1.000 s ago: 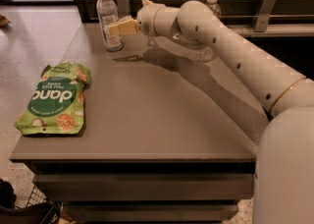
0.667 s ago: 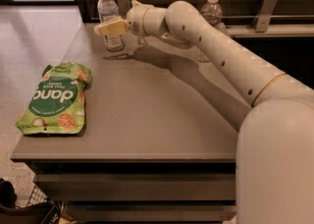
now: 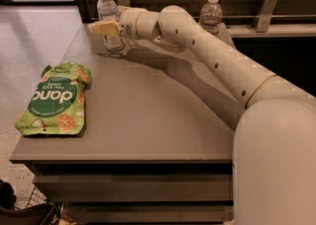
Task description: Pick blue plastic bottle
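Bright glare upper left; tool, back-left over table, casts shadow.

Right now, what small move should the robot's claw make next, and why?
Probably take a firm hold of the blue bottle before lifting it. The claw sits at its lower half, and the bottle stands upright at the back left corner of the table. The clear bottle is well apart, so nothing seems to be in the way.
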Robot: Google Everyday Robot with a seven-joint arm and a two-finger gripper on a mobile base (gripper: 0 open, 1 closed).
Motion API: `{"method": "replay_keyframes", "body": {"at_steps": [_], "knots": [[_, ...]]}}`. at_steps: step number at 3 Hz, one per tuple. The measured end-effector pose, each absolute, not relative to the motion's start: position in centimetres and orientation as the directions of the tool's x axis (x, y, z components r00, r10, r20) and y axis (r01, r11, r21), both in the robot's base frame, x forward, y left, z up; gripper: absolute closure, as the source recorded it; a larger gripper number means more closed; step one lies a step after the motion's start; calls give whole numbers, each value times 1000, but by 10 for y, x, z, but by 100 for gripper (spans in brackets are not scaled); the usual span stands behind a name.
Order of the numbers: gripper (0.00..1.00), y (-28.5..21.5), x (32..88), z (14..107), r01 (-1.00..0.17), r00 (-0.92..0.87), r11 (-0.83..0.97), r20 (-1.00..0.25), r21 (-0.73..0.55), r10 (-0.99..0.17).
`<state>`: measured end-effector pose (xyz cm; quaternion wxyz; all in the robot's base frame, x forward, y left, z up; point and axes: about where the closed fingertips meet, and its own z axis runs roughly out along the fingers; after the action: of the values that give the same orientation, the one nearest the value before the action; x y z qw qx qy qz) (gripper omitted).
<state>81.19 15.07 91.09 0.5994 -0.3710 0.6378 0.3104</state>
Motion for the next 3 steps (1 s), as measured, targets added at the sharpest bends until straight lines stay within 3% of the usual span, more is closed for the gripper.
{"method": "replay_keyframes", "body": {"at_steps": [1, 3], "knots": [[57, 155, 811, 910, -848, -7, 528, -995, -47, -101], [100, 161, 809, 909, -853, -8, 521, -995, -45, -100]]}}
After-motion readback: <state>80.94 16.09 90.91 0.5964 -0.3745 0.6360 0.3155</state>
